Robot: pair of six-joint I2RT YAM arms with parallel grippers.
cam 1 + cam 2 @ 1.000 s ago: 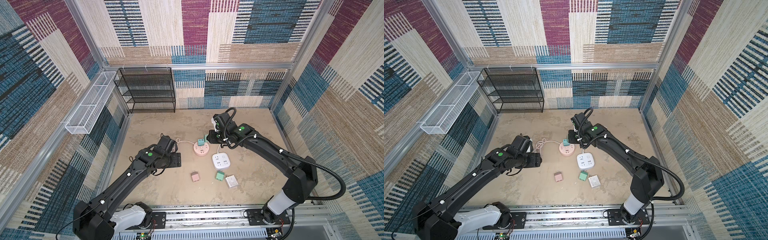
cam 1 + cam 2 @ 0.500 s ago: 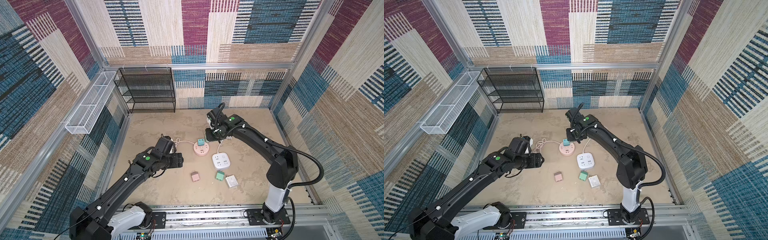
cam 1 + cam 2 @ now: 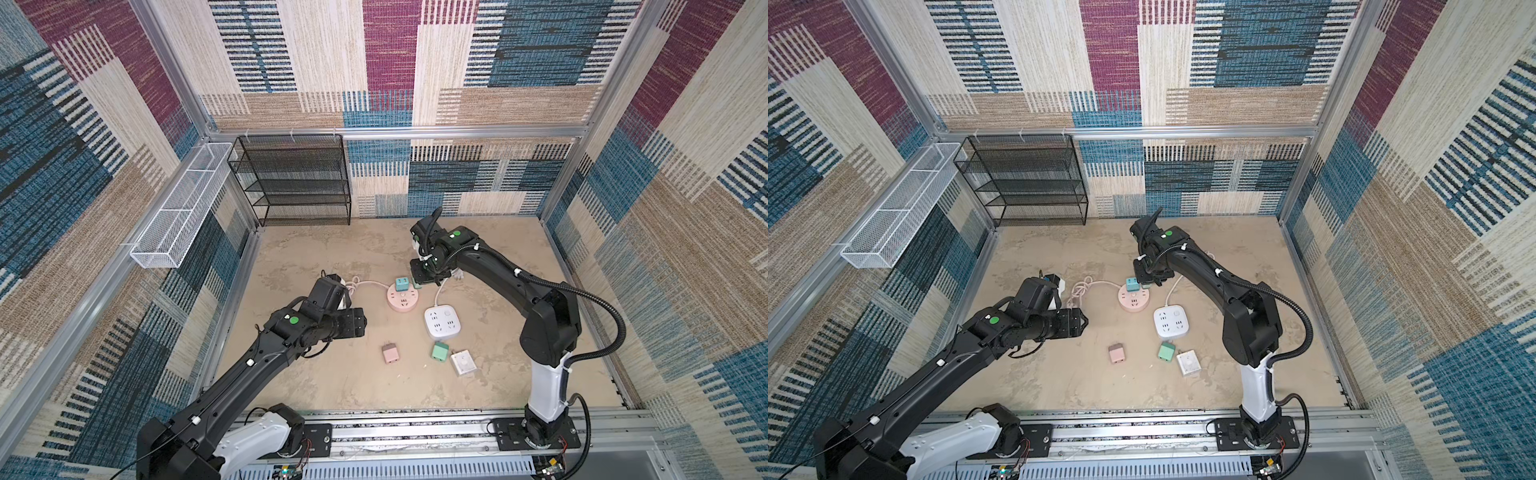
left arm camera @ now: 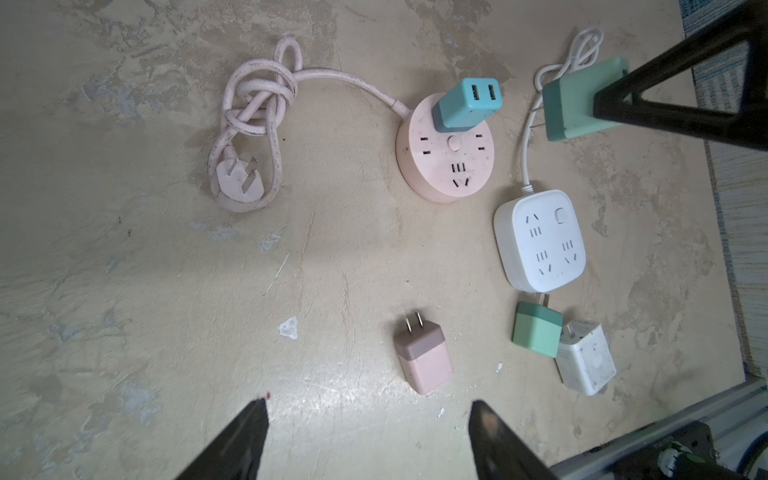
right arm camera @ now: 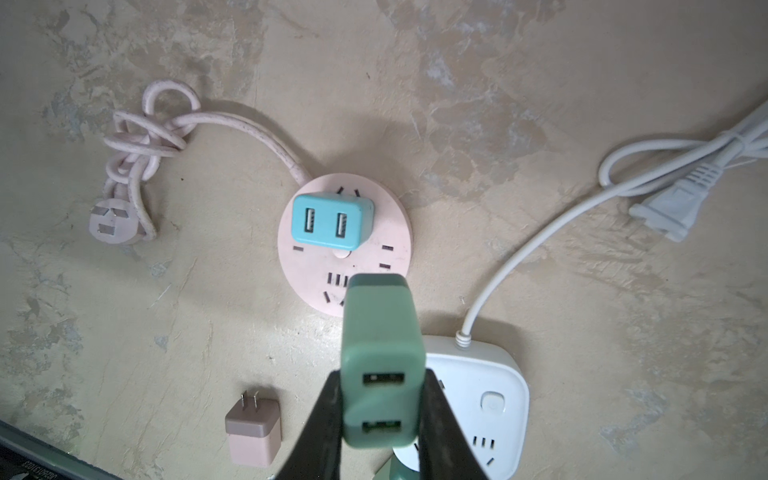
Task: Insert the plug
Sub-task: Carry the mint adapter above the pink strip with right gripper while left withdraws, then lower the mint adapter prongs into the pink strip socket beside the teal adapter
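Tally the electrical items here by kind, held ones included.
Power strips: 2: round pink plastic strip, square white plastic strip.
Plastic charger cubes: 5: blue cube on pink strip, gripped green cube in right hand, loose green cube, loose pink cube, loose white cube.
Total: 7.

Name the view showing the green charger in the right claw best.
Right wrist view: the green charger fills the middle, both USB ports facing the camera, right claw shut on its sides. Left wrist shows one side behind a finger. Both top views show barely a sliver.
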